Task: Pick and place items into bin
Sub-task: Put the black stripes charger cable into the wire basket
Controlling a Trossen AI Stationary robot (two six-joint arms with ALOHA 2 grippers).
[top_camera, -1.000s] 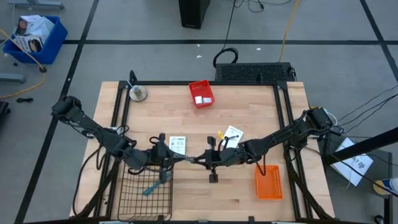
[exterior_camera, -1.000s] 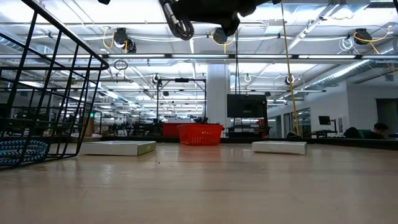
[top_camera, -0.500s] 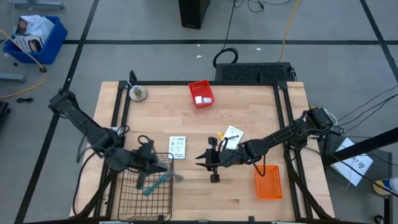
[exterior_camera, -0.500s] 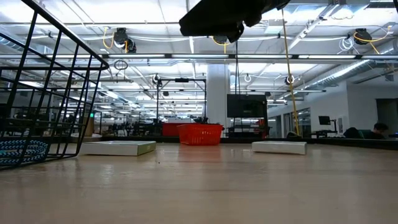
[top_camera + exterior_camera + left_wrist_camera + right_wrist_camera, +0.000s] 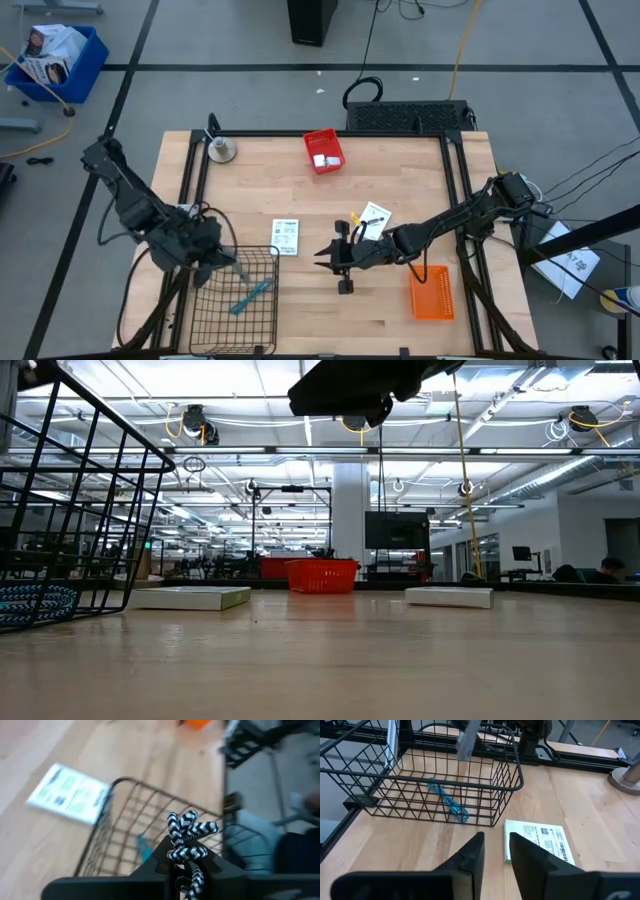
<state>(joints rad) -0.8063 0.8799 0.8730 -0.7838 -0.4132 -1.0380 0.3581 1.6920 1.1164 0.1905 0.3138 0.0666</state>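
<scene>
The table (image 5: 400,310) is light wood planks with a black metal frame (image 5: 455,180) around it, sitting on a grey floor (image 5: 200,90) crossed by dark tape lines (image 5: 130,80). Up in one corner there's a blue bin (image 5: 75,65) with some stuff in it, and a black box (image 5: 307,22) stands on the floor past the table's far edge, cables trailing nearby. Across the table the room is a big open workshop: white ceiling with pipes and long strip lights (image 5: 250,452), a white column (image 5: 347,510), a dark monitor (image 5: 396,530), and a yellow cord (image 5: 463,460) hanging down.
</scene>
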